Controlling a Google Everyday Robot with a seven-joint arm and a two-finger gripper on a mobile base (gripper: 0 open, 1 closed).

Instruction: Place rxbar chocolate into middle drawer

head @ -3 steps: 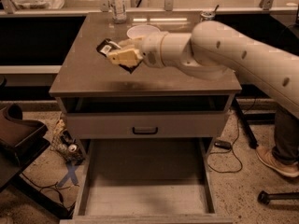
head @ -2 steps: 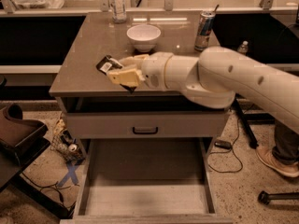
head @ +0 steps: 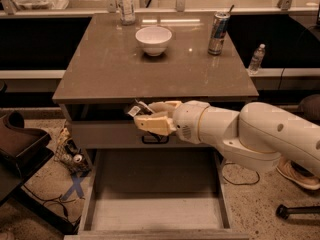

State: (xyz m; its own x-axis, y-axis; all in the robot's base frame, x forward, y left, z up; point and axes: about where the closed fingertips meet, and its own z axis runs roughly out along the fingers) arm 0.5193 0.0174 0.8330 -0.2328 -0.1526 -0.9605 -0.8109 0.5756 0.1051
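Observation:
My gripper (head: 149,115) is in front of the cabinet, just below the table top's front edge and above the open middle drawer (head: 155,213). Its pale fingers (head: 156,124) are shut on the rxbar chocolate (head: 135,109). Only the bar's left end, dark with pale print, sticks out past the fingers; the remainder is hidden. The drawer is pulled far out toward the camera, and its pale floor is bare. My white arm comes in from the right.
On the brown table top (head: 100,69) stand a white bowl (head: 153,39), a drink can (head: 218,32) and a clear bottle (head: 125,3). A grey drawer front with a dark handle (head: 155,138) is behind my gripper. A dark seat (head: 17,144) and floor cables are at the left.
My gripper has carried the bar off the table top's left part, forward and down over the front edge, to a spot in front of the cabinet above the open drawer.

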